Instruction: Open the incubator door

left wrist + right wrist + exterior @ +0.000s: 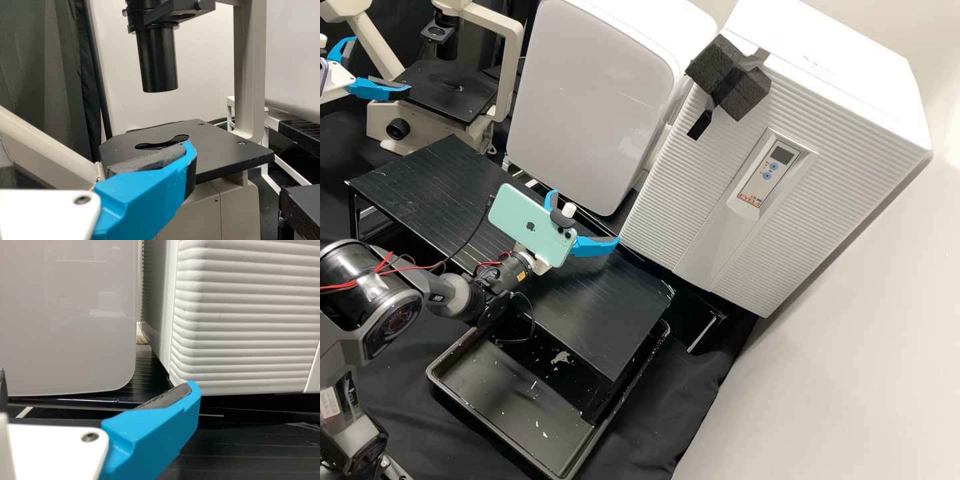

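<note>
The white incubator stands upright at the right of the high view, its ribbed door shut flush. Black foam blocks are fixed near the door's upper left edge, with a dark strap hanging below. My right gripper is over the black platform, left of the door's lower corner, open and empty. From the right wrist view, the right gripper faces the ribbed door and the gap beside it. At the microscope, my left gripper is open; in the left wrist view, the left gripper is before the stage.
A smooth white cabinet stands just left of the incubator. The slatted black platform lies in front, over a black tray. A microscope occupies the upper left. A pale wall rises at the right.
</note>
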